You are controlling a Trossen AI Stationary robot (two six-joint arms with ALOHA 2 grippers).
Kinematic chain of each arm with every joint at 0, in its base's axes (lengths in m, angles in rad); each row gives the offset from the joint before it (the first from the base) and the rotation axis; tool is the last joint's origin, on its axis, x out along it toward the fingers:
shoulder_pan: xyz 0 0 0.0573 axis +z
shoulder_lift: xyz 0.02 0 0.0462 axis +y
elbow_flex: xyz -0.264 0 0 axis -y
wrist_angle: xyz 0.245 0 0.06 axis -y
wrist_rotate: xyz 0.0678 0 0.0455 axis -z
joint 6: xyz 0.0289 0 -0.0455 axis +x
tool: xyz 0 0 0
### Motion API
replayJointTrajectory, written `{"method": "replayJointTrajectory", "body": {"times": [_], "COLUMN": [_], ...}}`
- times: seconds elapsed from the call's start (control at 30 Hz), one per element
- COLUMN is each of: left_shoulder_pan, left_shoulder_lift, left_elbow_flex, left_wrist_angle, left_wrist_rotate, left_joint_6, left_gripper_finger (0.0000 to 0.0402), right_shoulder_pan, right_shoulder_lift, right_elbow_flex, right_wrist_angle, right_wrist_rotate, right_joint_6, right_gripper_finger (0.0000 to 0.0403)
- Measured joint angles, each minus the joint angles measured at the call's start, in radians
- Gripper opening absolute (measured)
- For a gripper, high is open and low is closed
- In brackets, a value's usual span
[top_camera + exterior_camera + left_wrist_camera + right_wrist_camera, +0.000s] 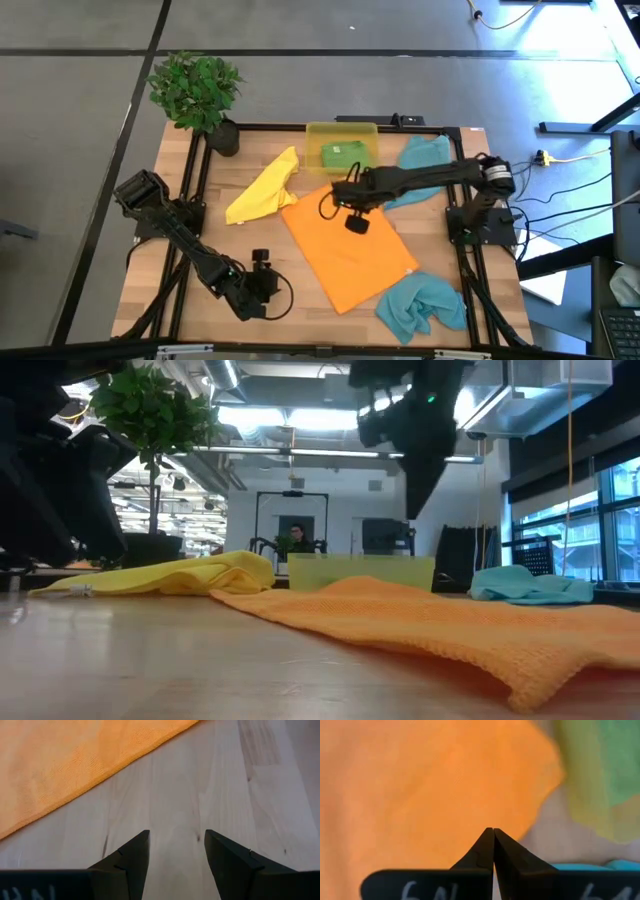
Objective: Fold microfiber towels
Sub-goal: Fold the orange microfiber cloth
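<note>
We see the flat orange microfiber towel (348,250) spread out mid-surface, lying as a tilted rectangle; using it as our landmark. Its far corner reaches toward the translucent yellow plastic bin (341,131), which sits just beyond it at the far edge of the light wooden surface (300,300). Inside that bin we see the green microfiber towel (341,154). The crumpled yellow microfiber towel (264,188) lies just beside the orange towel's far-left edge; in the low view the two look touching, we can't confirm. One bunched light teal-blue microfiber towel (424,306) sits at the orange towel's near-right corner, overlapping or touching it. The second teal-blue microfiber towel (420,160) is bunched beyond the orange towel's right side, partly under the right arm.

Right tool (493,834): fingers pressed together, pinching nothing, hanging above the orange towel's far part near the bin-side corner; the low view shows it raised clear of the cloth.

Left tool (176,851): fingers spread, empty, over bare wood just off the orange towel's near-left edge, not touching it.

Potted green leafy plant (199,95) stands at the far-left corner, well apart from the orange towel. A person shows in the room behind the bin in the low view.
</note>
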State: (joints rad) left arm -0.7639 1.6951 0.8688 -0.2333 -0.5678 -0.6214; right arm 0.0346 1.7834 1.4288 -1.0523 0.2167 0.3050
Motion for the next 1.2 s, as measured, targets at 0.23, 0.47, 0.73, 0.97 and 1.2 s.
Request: {"method": "replayJointTrajectory", "body": {"times": [0.23, 0.47, 0.73, 0.97, 1.2], "left_shoulder_pan": [0.005, 0.014, 0.026, 0.018, 0.018], "left_shoulder_lift": [0.000, 0.000, 0.000, 0.000, 0.044], "left_elbow_flex": [0.000, 0.000, 0.000, 0.000, 0.001], "left_wrist_angle": [0.011, 0.021, 0.072, 0.154, 0.273], "left_wrist_rotate": [-0.003, -0.005, -0.005, -0.004, 0.007], "left_joint_6": [0.013, 0.030, 0.094, 0.212, 0.452], "left_gripper_finger": [0.0181, 0.0181, 0.0181, 0.0181, 0.0181], "right_shoulder_pan": [0.226, 0.381, 0.398, 0.341, 0.269], "right_shoulder_lift": [0.027, 0.131, 0.229, 0.239, 0.238], "right_elbow_flex": [-0.129, -0.195, -0.191, -0.197, -0.196], "right_wrist_angle": [0.262, 0.506, 0.689, 0.842, 0.958], "right_wrist_rotate": [-0.181, -0.181, -0.226, -0.211, -0.207], "right_joint_6": [-0.003, 0.062, 0.084, 0.105, 0.109], "right_gripper_finger": [0.0008, 0.0008, 0.0008, 0.0008, 0.0008]}}
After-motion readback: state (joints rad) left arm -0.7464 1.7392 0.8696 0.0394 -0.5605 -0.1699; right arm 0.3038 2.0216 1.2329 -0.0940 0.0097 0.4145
